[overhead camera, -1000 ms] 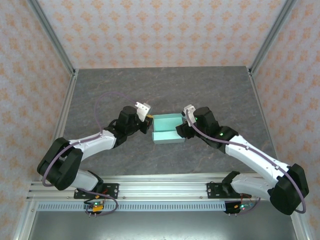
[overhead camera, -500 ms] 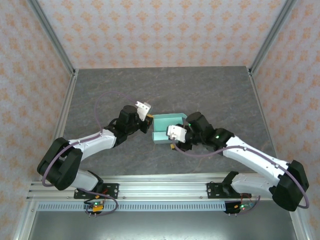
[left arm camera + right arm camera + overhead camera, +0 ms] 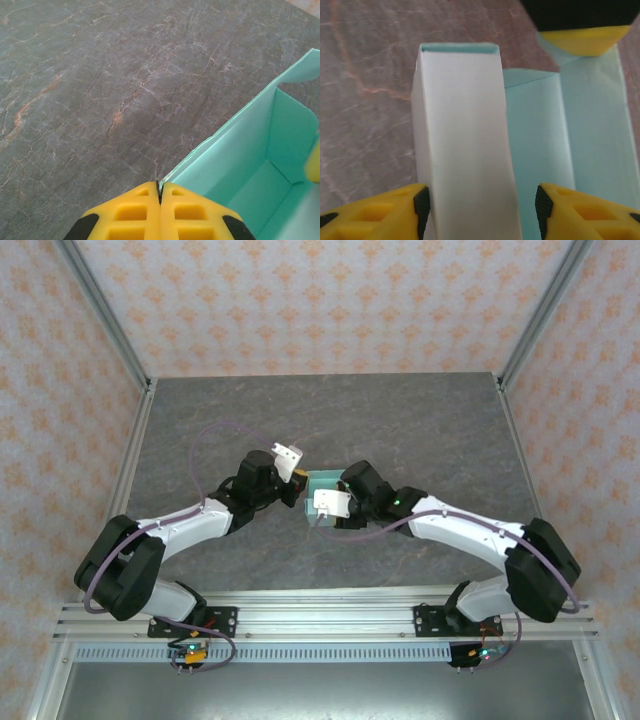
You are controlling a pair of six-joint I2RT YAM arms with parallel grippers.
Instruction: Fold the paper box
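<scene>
The paper box (image 3: 322, 481) sits mid-tabletop (image 3: 400, 420) between the two arms, its walls partly raised; the left end effector (image 3: 160, 186) is clenched on the rim of one wall. The right end effector (image 3: 480, 200) stands released, fingers (image 3: 420, 202) straddling a raised flap.

walls (image 3: 320, 300): pink floral wallpaper | tabletop (image 3: 330, 420): grey marbled | corner posts (image 3: 100, 315): aluminium

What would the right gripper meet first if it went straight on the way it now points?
Probably the paper box: its pale panel lies between the open fingers of the right gripper. Beyond it sits the left gripper.
</scene>
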